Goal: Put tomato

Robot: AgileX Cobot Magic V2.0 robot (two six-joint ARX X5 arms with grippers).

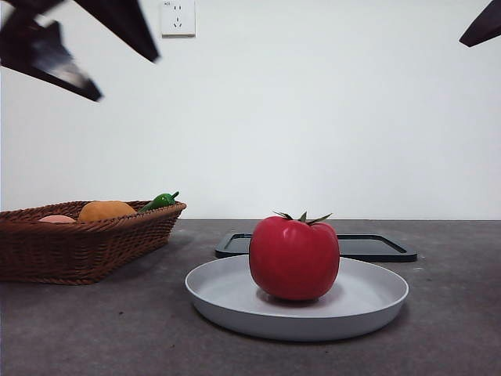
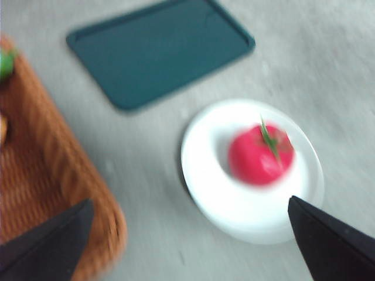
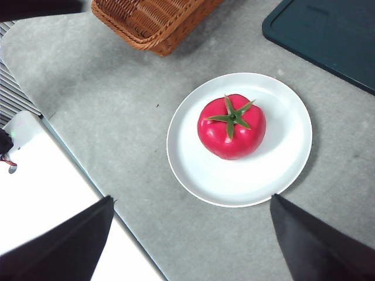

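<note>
Overhead, the left gripper [image 2: 187, 234] hangs with its jaws spread wide and nothing between them; in the front view it is the blurred dark shape at the top left. The right gripper [image 3: 190, 234] is likewise wide open and empty, only a black tip at the top right. Below them the tomato [image 1: 294, 257] sits upright, stem up, on a white plate [image 1: 368, 301]. Behind the plate lies a dark tray [image 1: 376, 247]; a wicker basket [image 1: 78, 247] stands to one side, holding an orange fruit [image 1: 106, 210] and a green pepper [image 1: 160, 200].

Tomato [image 3: 231, 126] sits upright on white plate [image 3: 275, 170].
</note>
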